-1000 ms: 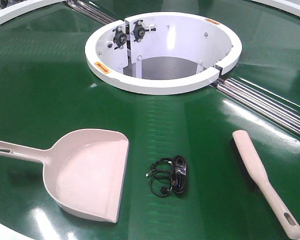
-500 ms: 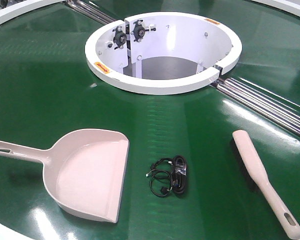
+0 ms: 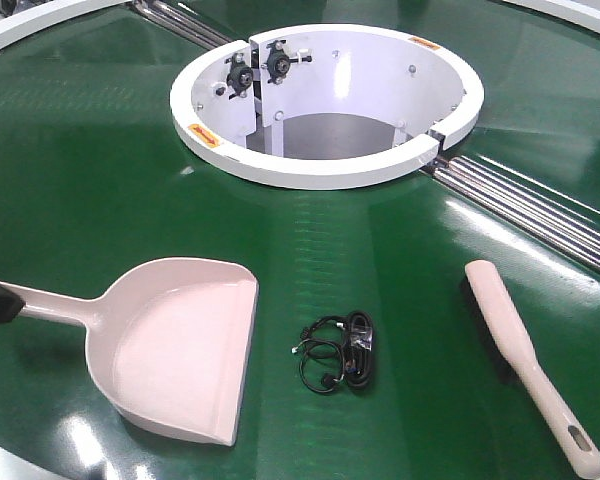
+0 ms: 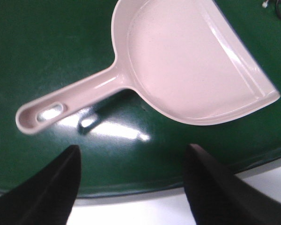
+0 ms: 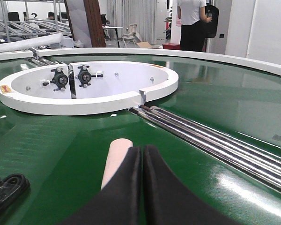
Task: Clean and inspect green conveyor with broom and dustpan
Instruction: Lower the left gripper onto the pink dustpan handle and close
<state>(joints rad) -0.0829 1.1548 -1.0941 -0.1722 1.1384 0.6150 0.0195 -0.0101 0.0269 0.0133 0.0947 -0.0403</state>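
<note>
Pale pink-beige plastic, smooth and faintly glossy, forms both tools lying on the near part of the glossy dark-green curved conveyor belt [image 3: 100,180].

Near left: the wide scoop-shaped dustpan [image 3: 180,350]. Its flat mouth faces right, a raised rim runs round the back, and its long narrow handle with a slotted hole reaches left. The left gripper [image 4: 132,150] has two tapered black fingers, spread wide and empty, just short of that handle. In the front view its dark shape overlaps the handle's end at the frame edge; contact cannot be told.

Near centre: a small coil of thin black cable [image 3: 338,352], just beside the dustpan's mouth but apart from it.

Near right: the long flat hand brush [image 3: 500,310], with short black bristles along its left edge and its slotted handle end nearest. The right gripper [image 5: 141,152] has its black fingers pressed together, holding nothing; the brush's rounded tip shows just beyond them.

Farther: bright metal rollers [image 3: 530,205] lie in a seam across the belt and meet the white ring-shaped centre [image 3: 320,170], a painted wall carrying black bearing mounts.

Farthest: the belt's white outer rim [image 5: 225,58] and a standing person [image 5: 192,18].
</note>
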